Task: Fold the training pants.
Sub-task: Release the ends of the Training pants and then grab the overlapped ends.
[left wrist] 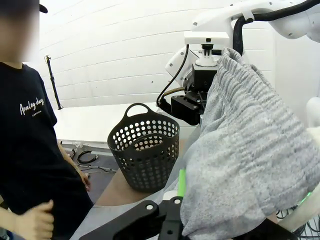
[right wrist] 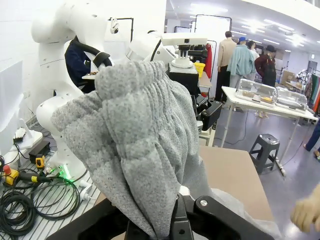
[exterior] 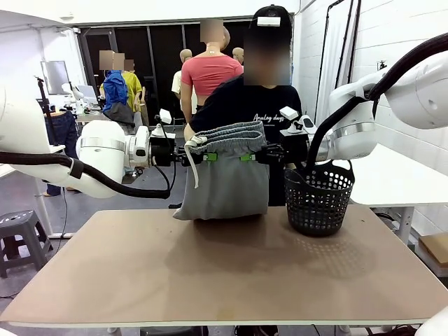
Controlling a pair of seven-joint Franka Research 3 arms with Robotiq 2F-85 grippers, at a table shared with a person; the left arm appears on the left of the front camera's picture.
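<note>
We are in a robotics lab: a large hall with white painted block walls point(left wrist: 125, 60). We see two white robot arms point(exterior: 105, 150) at a brown flat-topped work table point(exterior: 224, 273), black cables coiled on the floor point(right wrist: 25, 205), grey plastic stools point(right wrist: 264, 144), long white benches point(right wrist: 234, 96) carrying clear plastic domed covers point(right wrist: 256, 90), and other people standing farther back point(right wrist: 241, 60).

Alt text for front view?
Grey training pants hang by the waistband over a table, with the left end effector and right end effector shut on it. A black basket stands at the right, a person behind.
</note>
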